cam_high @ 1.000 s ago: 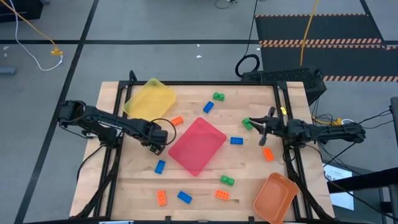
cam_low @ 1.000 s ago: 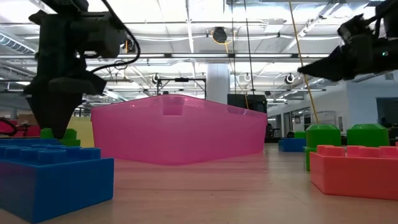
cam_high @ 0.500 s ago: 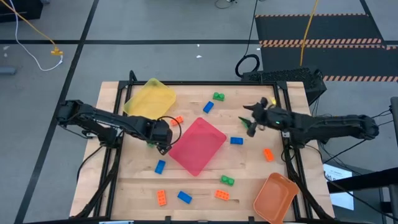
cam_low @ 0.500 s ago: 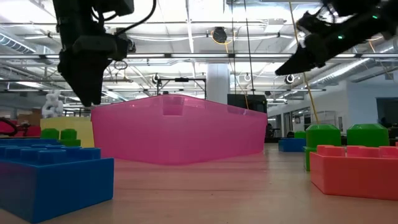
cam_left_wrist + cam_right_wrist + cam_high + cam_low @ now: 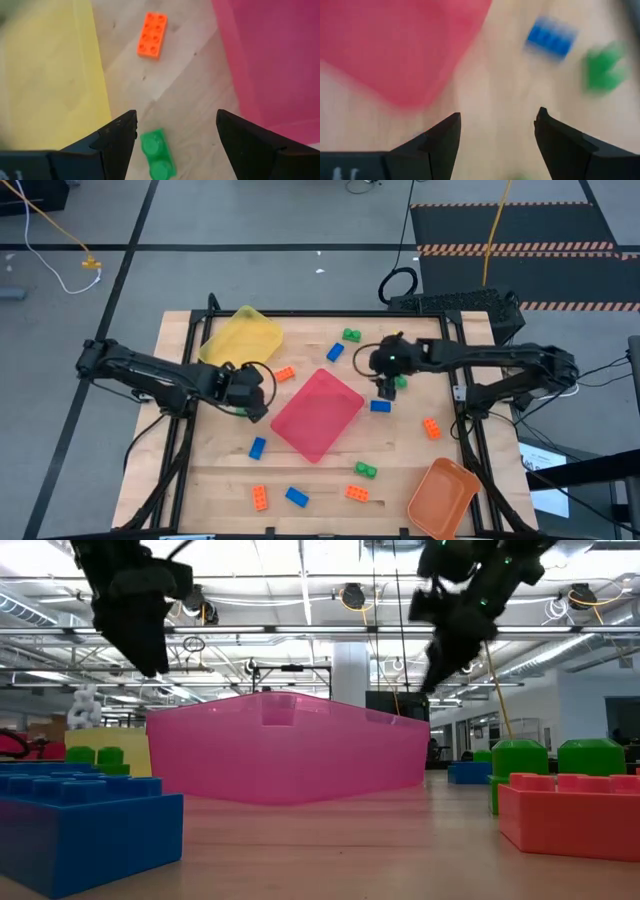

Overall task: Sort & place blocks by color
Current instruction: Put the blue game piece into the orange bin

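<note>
Small studded blocks lie scattered flat on the wooden table (image 5: 215, 470): orange (image 5: 285, 374), blue (image 5: 335, 351), green (image 5: 351, 335), blue (image 5: 380, 406) and more toward the near edge. My left gripper (image 5: 255, 410) hangs open above a green block (image 5: 157, 154), between the yellow tray (image 5: 240, 338) and the pink tray (image 5: 317, 413). An orange block (image 5: 152, 41) lies beyond it. My right gripper (image 5: 385, 387) is open and tipped down beside a green block (image 5: 400, 383), at the pink tray's far right side. Neither holds anything.
An orange tray (image 5: 442, 497) sits at the near right corner. Near the front edge lie orange blocks (image 5: 260, 498) (image 5: 357, 493), blue blocks (image 5: 296, 496) (image 5: 257, 447) and a green one (image 5: 366, 470). Another orange block (image 5: 431, 428) lies at the right.
My left gripper has risen above the green block, which stays on the table. My right gripper has swung from the table's right edge toward the middle, sinking and tipping from nearly level to slanting down, past the green block at the right.
</note>
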`<action>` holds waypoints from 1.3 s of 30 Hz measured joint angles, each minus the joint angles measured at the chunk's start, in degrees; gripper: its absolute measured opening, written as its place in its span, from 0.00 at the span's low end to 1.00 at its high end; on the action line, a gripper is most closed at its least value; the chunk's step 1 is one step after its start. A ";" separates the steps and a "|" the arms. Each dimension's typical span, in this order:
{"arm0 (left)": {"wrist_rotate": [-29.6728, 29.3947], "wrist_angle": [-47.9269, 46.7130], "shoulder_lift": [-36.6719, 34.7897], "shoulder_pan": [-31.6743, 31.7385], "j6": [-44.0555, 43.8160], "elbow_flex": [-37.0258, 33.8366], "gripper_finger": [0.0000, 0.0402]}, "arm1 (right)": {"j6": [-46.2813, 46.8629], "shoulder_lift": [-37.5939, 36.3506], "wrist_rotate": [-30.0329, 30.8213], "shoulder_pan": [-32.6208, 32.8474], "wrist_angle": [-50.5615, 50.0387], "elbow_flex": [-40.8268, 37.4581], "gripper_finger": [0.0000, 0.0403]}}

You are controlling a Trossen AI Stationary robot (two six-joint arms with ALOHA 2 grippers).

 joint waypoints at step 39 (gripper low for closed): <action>-5.86 7.39 -1.68 -0.50 3.35 -0.02 0.69 | 12.42 2.67 0.80 11.93 11.74 -17.70 0.59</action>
